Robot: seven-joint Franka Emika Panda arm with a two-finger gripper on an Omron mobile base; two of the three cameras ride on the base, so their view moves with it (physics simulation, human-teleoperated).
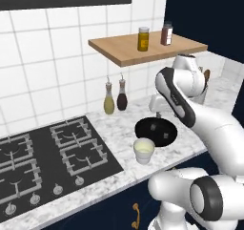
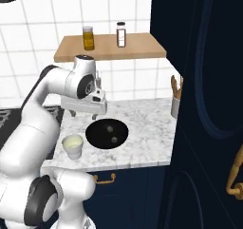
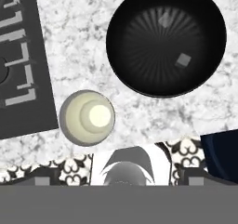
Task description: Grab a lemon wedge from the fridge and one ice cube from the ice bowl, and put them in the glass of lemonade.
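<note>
At the left of the left base view, the black gas hob (image 1: pixel 43 162) is lying flat in the marble worktop (image 1: pixel 119 133), its knobs running along the lower left edge. Right of it, at the frame's centre, the glass of lemonade (image 1: pixel 144 151) is standing upright near the worktop's front edge, just beside the black ice bowl (image 1: pixel 156 131), apart from it. Two sauce bottles (image 1: pixel 115 98) are standing against the white tiles above, and a wooden shelf (image 1: pixel 147 49) at the upper centre is carrying two jars.

In the right base view, the glass of lemonade (image 2: pixel 73 146) is sitting at centre left, and the ice bowl (image 2: pixel 107 133) to its right is holding two ice cubes (image 2: pixel 114 138). The fingers (image 2: pixel 83 113) are hanging above the worktop between glass and bowl; I cannot tell how far apart they are standing. A grey utensil pot (image 2: pixel 175 105) with wooden spoons is standing at the right by the navy cupboard (image 2: pixel 204 104).

In the hand view, the glass (image 3: pixel 87 117) is appearing at lower left and the bowl (image 3: pixel 166 41) at upper right.
</note>
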